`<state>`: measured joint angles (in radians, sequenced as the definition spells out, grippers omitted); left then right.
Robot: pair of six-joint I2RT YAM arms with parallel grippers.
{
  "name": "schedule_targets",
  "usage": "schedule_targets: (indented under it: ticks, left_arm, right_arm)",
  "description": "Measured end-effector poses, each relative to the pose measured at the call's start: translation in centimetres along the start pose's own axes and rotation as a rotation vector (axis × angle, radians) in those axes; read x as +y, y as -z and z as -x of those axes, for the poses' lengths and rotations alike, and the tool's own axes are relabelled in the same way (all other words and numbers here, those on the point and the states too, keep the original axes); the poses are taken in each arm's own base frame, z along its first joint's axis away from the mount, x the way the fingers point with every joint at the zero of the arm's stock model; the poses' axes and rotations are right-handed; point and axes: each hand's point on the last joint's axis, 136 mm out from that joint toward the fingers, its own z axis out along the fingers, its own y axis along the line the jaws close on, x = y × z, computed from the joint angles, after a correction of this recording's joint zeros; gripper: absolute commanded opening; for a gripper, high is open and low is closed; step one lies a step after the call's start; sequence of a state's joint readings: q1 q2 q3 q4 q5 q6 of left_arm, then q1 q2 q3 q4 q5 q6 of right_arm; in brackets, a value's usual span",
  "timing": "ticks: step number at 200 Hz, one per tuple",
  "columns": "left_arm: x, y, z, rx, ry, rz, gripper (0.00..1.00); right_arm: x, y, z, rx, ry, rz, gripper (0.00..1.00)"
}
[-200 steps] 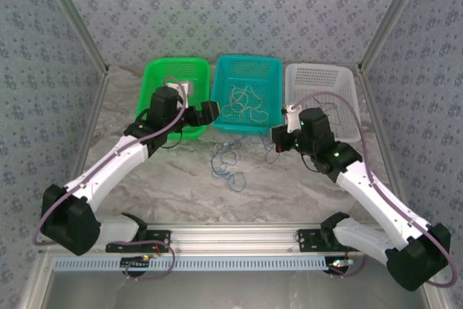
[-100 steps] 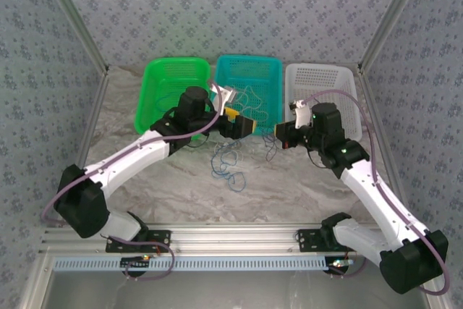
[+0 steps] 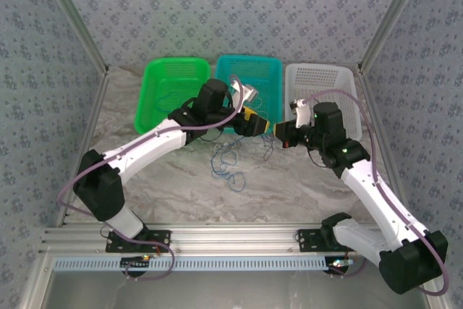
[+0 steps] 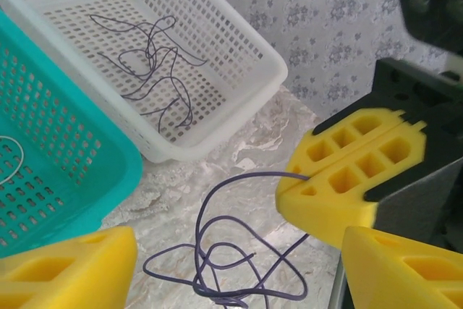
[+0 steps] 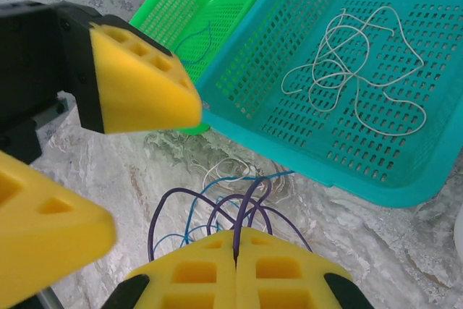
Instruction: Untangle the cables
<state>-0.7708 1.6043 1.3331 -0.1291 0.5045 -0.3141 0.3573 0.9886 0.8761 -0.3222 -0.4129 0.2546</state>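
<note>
Top, left-wrist and right-wrist views of a marble-patterned table (image 3: 304, 200) with three baskets, two grippers and a cable tangle.

**Baskets (3).** A green basket (image 3: 155, 99), a teal basket (image 3: 271, 70) and a white basket (image 3: 340, 81) stand side by side in a row along the table's far edge, their rims touching or nearly so.
- The green basket holds one blue cable (image 5: 192, 40).
- The teal basket holds looped white cables (image 5: 362, 70); their number cannot be told.
- The white basket holds dark cable loops (image 4: 155, 63).

**Grippers (2).** They meet at centre frame in the top view, just in front of the teal basket's near rim.
- The left gripper (image 3: 260, 122) has its yellow fingers spread wide with nothing between them.
- The right gripper (image 5: 235, 251) has its yellow pads pressed flat together, pinching a purple cable (image 4: 246, 177) at the seam.

**Tangle (1).** The tangle lies on the table beside and below the grippers.
- The pinched purple cable runs from the right gripper down into several overlapping purple loops.
- These loops hang clear of the thin blue strands (image 5: 189, 215) and a white strand (image 5: 224, 166) on the table.

**Open room.**
- Bare table lies between the tangle and the arm bases at the lower edge of the top view.
- Bare table also lies along the left and right margins, beside the patterned side walls.
- Behind the tangle, the teal basket's rim closes off the space.
</note>
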Motion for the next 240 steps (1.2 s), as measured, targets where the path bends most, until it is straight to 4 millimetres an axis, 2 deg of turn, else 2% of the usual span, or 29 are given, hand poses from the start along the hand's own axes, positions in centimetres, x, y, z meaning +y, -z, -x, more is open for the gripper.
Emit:
schedule_targets:
  ticks: [36, 71, 94, 155, 179, 196, 212, 233, 240]
  left_arm:
    - [1.4, -1.6, -1.7, 0.062, 0.03, 0.037, 0.63]
    - [1.7, -3.0, -2.1, 0.118, 0.025, 0.083, 0.39]
    - [2.3, -3.1, -2.5, 0.138, 0.022, 0.132, 0.25]
    - [4.1, -2.7, -3.4, 0.159, 0.058, 0.23, 0.07]
    - [4.9, -2.7, -4.5, 0.176, 0.093, 0.261, 0.03]
    - [5.6, -2.7, -5.9, 0.199, 0.124, 0.28, 0.04]
    - [6.1, -2.7, -6.7, 0.209, 0.145, 0.3, 0.14]
    - [6.5, -2.4, -6.3, 0.171, 0.149, 0.329, 0.45]
    - [6.4, -2.0, -6.0, 0.151, 0.147, 0.334, 0.58]
  right_arm:
    - [0.1, 0.6, 0.4, -0.022, 0.005, 0.002, 0.0]
    - [0.4, 1.0, 0.7, -0.035, 0.011, 0.008, 0.0]
    - [0.5, 1.3, 0.8, -0.046, 0.014, 0.009, 0.0]
    - [0.2, 3.7, 2.6, -0.136, 0.028, -0.041, 0.0]
    - [-0.3, 4.8, 3.3, -0.18, 0.03, -0.081, 0.0]
    - [-0.4, 5.2, 3.6, -0.197, 0.031, -0.095, 0.0]
    - [-0.5, 5.2, 3.6, -0.195, 0.03, -0.096, 0.0]
    - [-0.7, 4.8, 3.3, -0.18, 0.024, -0.099, 0.0]
    - [-0.8, 4.7, 3.2, -0.173, 0.022, -0.101, 0.0]
